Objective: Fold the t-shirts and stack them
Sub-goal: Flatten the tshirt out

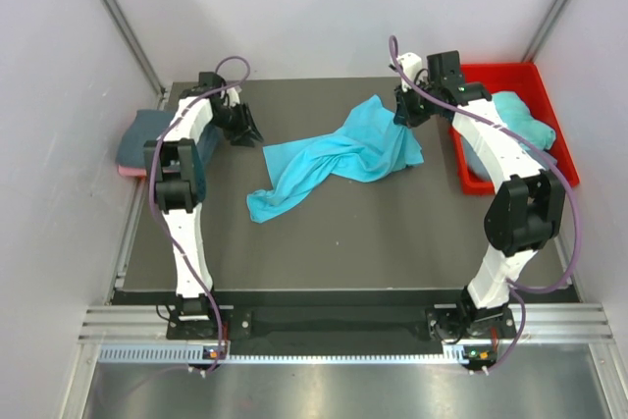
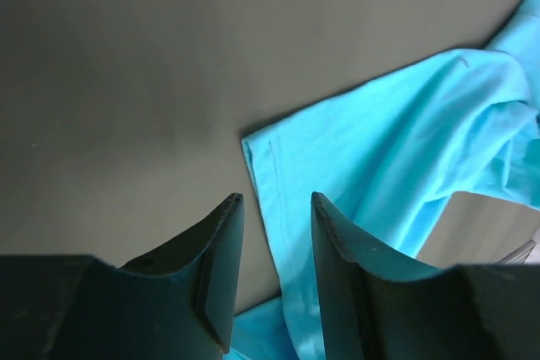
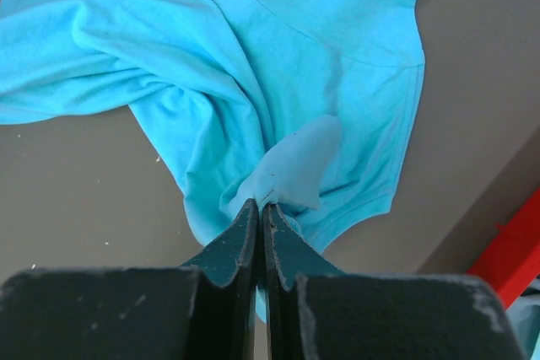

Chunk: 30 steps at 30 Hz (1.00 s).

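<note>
Right gripper [image 3: 260,206] pinching small bunched fold of turquoise t-shirt [image 3: 253,65], crumpled on tabletop [image 1: 343,242], middle toward far right corner. Left gripper [image 2: 274,200] spread, empty, above hem nearer far left corner. Risk: thin pinch slips on lift; twisted cloth drags.

The left arm [image 1: 186,130] covers part of the folded pile [image 1: 137,134] at the worktop's [image 1: 343,242] left edge; its layers are too small to count. The right arm [image 1: 496,139] hides much of the red bin [image 1: 510,72]. The turquoise shirt [image 2: 396,149] runs off the left wrist view's right edge.
</note>
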Motion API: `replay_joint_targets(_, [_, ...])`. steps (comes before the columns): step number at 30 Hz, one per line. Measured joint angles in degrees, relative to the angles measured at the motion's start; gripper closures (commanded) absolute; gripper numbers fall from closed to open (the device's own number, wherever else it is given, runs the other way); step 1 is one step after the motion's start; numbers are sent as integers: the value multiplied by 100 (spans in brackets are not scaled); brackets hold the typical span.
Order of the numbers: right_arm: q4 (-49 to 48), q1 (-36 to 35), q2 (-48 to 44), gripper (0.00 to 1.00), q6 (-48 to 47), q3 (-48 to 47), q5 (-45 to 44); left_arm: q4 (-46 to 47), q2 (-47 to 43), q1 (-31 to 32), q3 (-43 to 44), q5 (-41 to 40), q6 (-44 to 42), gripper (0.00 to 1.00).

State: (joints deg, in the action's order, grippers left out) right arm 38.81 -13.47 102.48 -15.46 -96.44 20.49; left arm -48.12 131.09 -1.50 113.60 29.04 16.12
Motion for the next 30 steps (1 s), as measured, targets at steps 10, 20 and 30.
replay_joint_targets(10, [22, 0, 15, 100, -7, -81, -74, 79, 293, 15, 96, -42, -39, 57])
replay_joint_targets(20, [11, -4, 46, 100, -61, -192, -122, 177, 647, 70, 267, -20, -111, 61])
replay_joint_targets(30, [9, -28, 46, 100, -109, -192, -186, 229, 754, 264, 352, 2, -125, 90])
